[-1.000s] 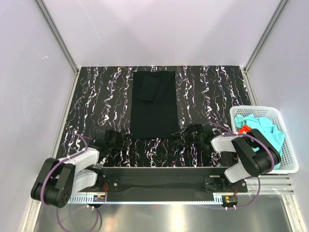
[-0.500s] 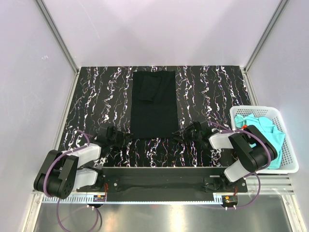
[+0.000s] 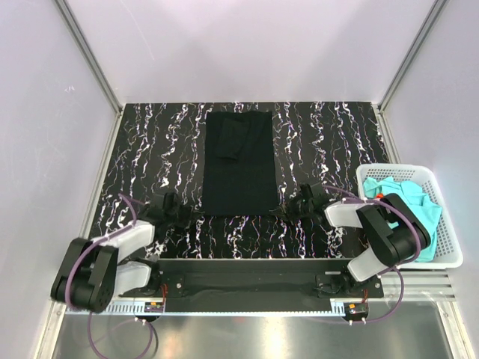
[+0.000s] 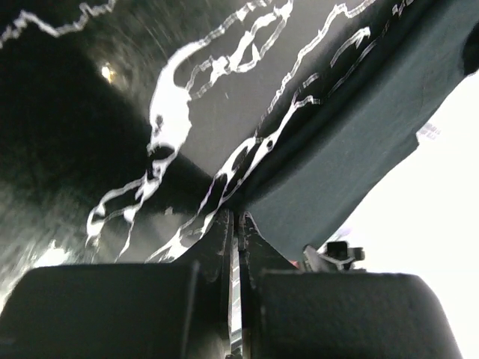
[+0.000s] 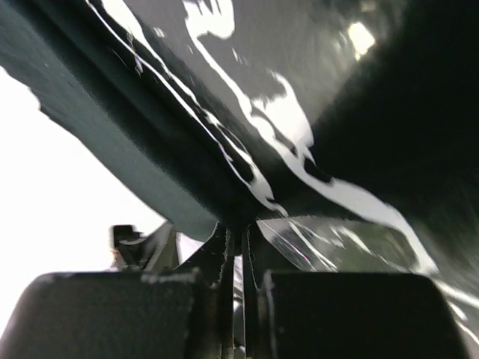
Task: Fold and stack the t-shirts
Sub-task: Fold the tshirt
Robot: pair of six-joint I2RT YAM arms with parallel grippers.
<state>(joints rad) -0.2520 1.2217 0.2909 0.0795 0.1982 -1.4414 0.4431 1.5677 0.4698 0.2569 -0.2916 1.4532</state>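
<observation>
Both grippers have drawn outward over the last second, each still at a near corner of the black t-shirt point(image 3: 239, 168), which has shifted slightly toward the arms. The left gripper point(image 3: 179, 212) now lies low on the table point(image 3: 150, 149) just left of the shirt's near left corner. The right gripper point(image 3: 288, 207) lies just right of the near right corner.

Wrist views: the left gripper's fingers point(image 4: 150, 299) are pressed together with only a hairline slit between them, and the shirt's hem point(image 4: 352, 157) runs up to the tips. The right gripper's fingers point(image 5: 322, 307) stand the same way against the hem point(image 5: 97, 142). Whether either pair pinches cloth cannot be told.

Black t-shirt: flat on the table's centre as a long narrow rectangle running from the far edge toward the arms, with a smaller folded patch at its far left.

Container: a white lattice basket point(image 3: 447, 224) sits off the table's right edge, near the right arm. It holds crumpled turquoise t-shirts point(image 3: 408, 198) with a scrap of an orange-red t-shirt point(image 3: 378, 198) at its left side. The right arm's elbow overlaps the basket's near left part.

Obstructions: pale walls and angled metal posts point(image 3: 90, 63) close the table on the left, far and right sides.

Open room: bare marbled surface lies on both sides of the shirt, wider on the left.
</observation>
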